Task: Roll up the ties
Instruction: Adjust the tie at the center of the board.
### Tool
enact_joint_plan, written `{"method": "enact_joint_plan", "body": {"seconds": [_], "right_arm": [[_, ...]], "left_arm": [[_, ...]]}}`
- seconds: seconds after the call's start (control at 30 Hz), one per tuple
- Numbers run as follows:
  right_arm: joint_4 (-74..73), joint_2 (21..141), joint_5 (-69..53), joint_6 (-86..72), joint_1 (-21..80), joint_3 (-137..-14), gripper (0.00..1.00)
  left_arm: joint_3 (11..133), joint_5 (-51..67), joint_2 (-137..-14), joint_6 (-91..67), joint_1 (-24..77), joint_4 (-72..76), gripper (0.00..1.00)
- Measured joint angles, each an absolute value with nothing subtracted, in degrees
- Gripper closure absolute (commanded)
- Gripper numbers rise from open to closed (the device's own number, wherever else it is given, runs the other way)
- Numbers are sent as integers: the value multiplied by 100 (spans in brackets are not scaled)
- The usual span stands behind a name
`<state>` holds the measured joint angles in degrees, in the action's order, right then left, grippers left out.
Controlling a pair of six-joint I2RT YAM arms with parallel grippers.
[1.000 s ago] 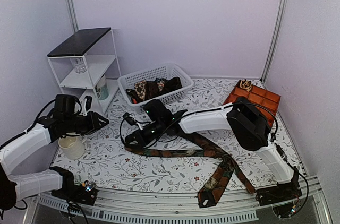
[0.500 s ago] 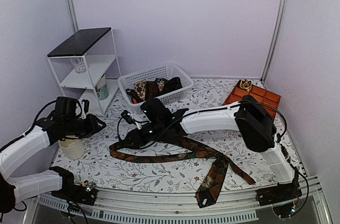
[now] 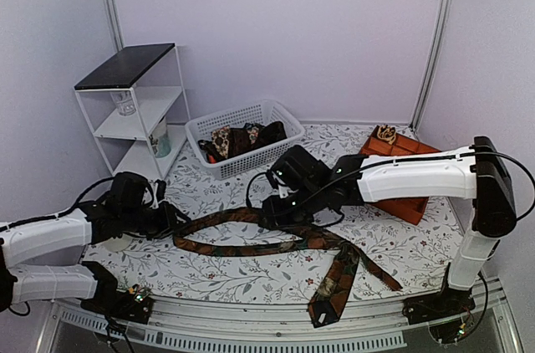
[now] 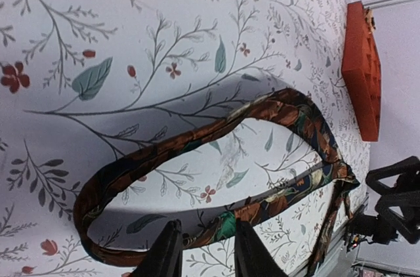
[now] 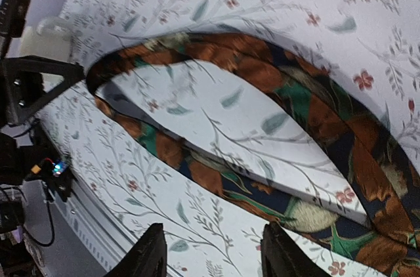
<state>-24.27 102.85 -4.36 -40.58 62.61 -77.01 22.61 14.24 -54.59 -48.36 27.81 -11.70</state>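
A dark brown, green and rust tie (image 3: 242, 248) lies on the flowered table, doubled into a long flat loop. Its wide end (image 3: 330, 294) sits near the front edge. My left gripper (image 3: 170, 221) is low at the loop's left bend. In the left wrist view it (image 4: 205, 228) is open, and the tie's near strand (image 4: 289, 109) runs under the gap between its fingers. My right gripper (image 3: 272, 211) hangs over the loop's right part. It (image 5: 215, 231) is open and holds nothing, with the tie (image 5: 302, 103) just beyond its tips. More ties fill the white basket (image 3: 276, 115).
An orange tray (image 3: 401, 161) at the back right holds a rolled tan tie (image 3: 386, 133). A white shelf unit (image 3: 134, 102) stands at the back left. A pale cup (image 5: 39, 37) sits by my left arm. The metal front rail (image 3: 276, 332) borders the table.
My right gripper has opened, let go of the tie and drawn back to the right. My left arm has come down and right to the tie's folded end.
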Motion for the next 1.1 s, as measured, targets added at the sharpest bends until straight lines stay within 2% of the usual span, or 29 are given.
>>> {"method": "enact_joint_plan", "body": {"seconds": [0.17,0.23,0.33,0.93,1.1], "right_arm": [[-2956,10283,-438,-4442,6401,-7310,85],[-3006,10283,-554,-4480,6482,-7220,93],[-3039,10285,-746,-4523,6622,-7199,99],[-3988,10497,-939,-4825,6796,-6471,100],[-4219,10492,-908,-4866,6783,-6488,100]], "left_arm": [[2104,1608,-5937,-4963,2788,-701,85],[2130,1603,-6093,-4919,2788,-550,89],[2239,1575,-6366,-4772,2786,-377,90],[2237,1426,-7175,-4112,2163,217,98],[2255,1529,-7575,-3955,2110,266,97]]}}
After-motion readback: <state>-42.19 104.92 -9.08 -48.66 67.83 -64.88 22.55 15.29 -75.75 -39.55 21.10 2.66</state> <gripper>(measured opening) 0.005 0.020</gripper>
